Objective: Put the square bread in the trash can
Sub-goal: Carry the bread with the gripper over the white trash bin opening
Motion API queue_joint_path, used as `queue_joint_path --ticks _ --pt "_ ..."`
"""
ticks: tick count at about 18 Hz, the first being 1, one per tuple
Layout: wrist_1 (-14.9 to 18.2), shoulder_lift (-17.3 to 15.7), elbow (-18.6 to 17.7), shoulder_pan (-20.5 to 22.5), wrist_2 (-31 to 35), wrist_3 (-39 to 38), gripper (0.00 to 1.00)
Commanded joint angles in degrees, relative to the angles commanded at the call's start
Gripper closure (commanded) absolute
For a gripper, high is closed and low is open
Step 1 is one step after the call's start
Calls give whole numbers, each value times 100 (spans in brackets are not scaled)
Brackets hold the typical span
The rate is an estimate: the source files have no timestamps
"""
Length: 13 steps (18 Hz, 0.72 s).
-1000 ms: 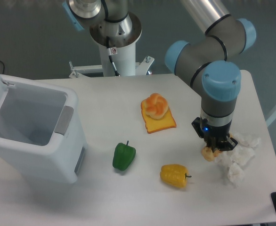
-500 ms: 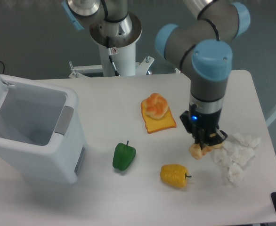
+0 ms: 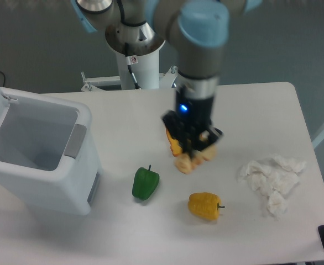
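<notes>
My gripper (image 3: 193,149) is shut on the square bread (image 3: 194,159), a small lumpy golden-brown piece that hangs from the fingers above the table's middle. The arm stands in front of the orange slice (image 3: 173,144), hiding most of it. The trash can (image 3: 40,160), a boxy white bin with a grey side panel, stands at the left with its lid up and its inside open. It lies well to the left of the gripper.
A green pepper (image 3: 145,183) lies between the gripper and the bin. A yellow pepper (image 3: 205,205) sits in front of the gripper. Crumpled white paper (image 3: 271,178) lies at the right. The robot's base column (image 3: 134,61) rises at the back.
The gripper has lifted the square bread away from the crumpled paper and carried it left, over the orange slice. The round bun on that slice is now hidden behind the arm.
</notes>
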State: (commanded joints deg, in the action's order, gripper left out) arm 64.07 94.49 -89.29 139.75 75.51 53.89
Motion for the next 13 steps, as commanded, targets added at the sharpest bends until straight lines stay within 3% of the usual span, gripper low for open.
queue_joint_path --ticks 7,11,13 --pt "-158 -264 43 -440 -650 -1126 77" --pt "-202 -624 35 -747 -783 -1469 66" --pt "-220 -704 34 -949 -792 -1478 66"
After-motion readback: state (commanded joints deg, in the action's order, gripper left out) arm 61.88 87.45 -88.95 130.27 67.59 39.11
